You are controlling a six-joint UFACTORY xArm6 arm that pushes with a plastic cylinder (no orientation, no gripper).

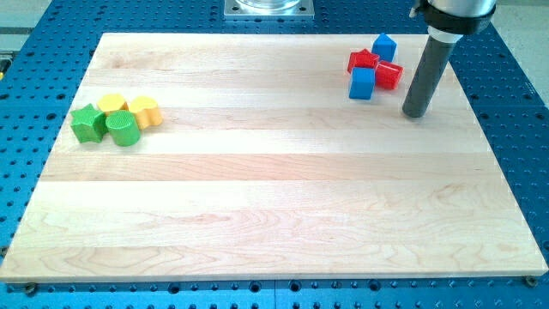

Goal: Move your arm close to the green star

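The green star (pixel 87 123) lies at the view's left side of the wooden board (pixel 274 215), at the left end of a cluster. Beside it are a green cylinder (pixel 123 128), a yellow block (pixel 111 105) and a yellow-orange block (pixel 146 111). My tip (pixel 416 112) is at the view's upper right, far from the green star. It stands just right of a red star (pixel 363 60), a red cylinder (pixel 389 75), a blue cube (pixel 362 83) and a second blue block (pixel 384 46).
The board rests on a blue perforated table (pixel 515 103). A metal mount (pixel 268 8) sits at the view's top centre. The rod's light holder (pixel 455 13) hangs at the top right.
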